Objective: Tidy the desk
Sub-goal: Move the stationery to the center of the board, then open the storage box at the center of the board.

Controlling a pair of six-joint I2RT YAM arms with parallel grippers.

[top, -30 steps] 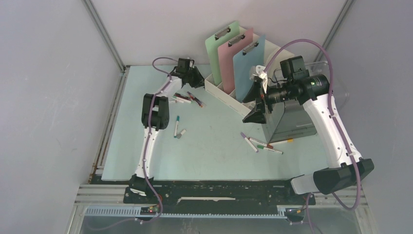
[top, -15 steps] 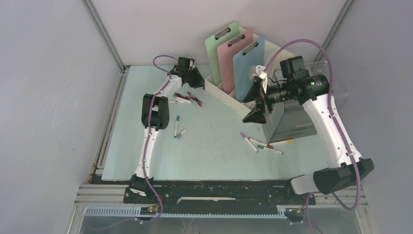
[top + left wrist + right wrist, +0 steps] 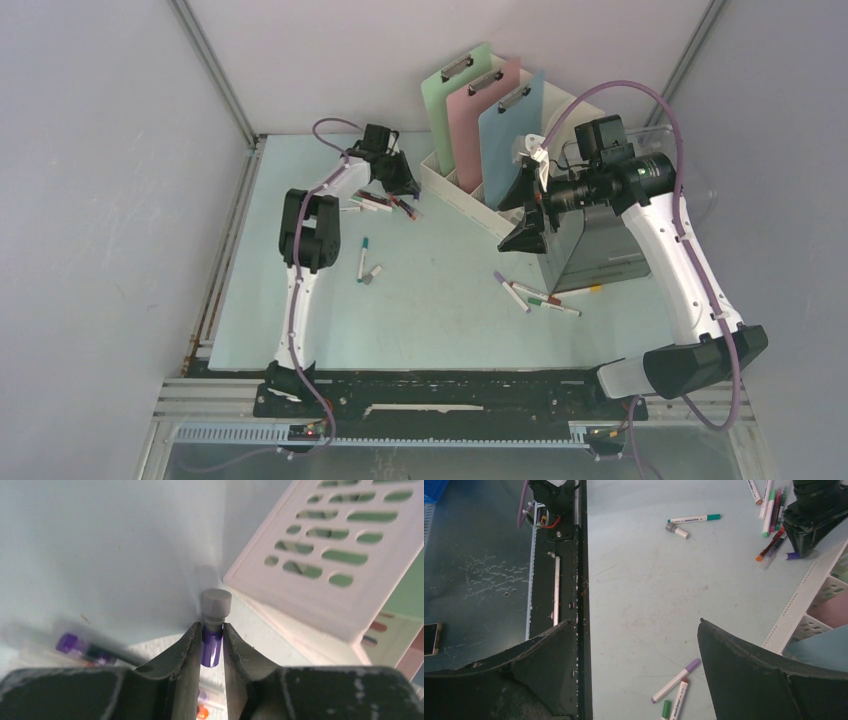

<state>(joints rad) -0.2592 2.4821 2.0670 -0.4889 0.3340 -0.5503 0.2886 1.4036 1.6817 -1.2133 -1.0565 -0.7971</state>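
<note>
Open desk (image 3: 440, 310) mid-table; white rack (image 3: 300, 605) crowds the left gripper (image 3: 211, 628), seemingly very close.

Loose marker (image 3: 80, 647) blurred, end effector (image 3: 212, 630) half-hides held marker (image 3: 216, 602)

I see plain grey walls (image 3: 100, 200) on the left, far and right. Metal struts (image 3: 213, 72) mark the far corners. Light falls evenly.

Clipboards (image 3: 478, 125): three. White rack (image 3: 450, 190): one. Grey box (image 3: 600, 250): one. Markers: one purple marker (image 3: 211, 652) within left tool (image 3: 212, 630); adjacent cluster (image 3: 375, 203) uncountable; about five in the group (image 3: 535, 297) near right tool (image 3: 520, 210); two strays (image 3: 362, 258).
</note>
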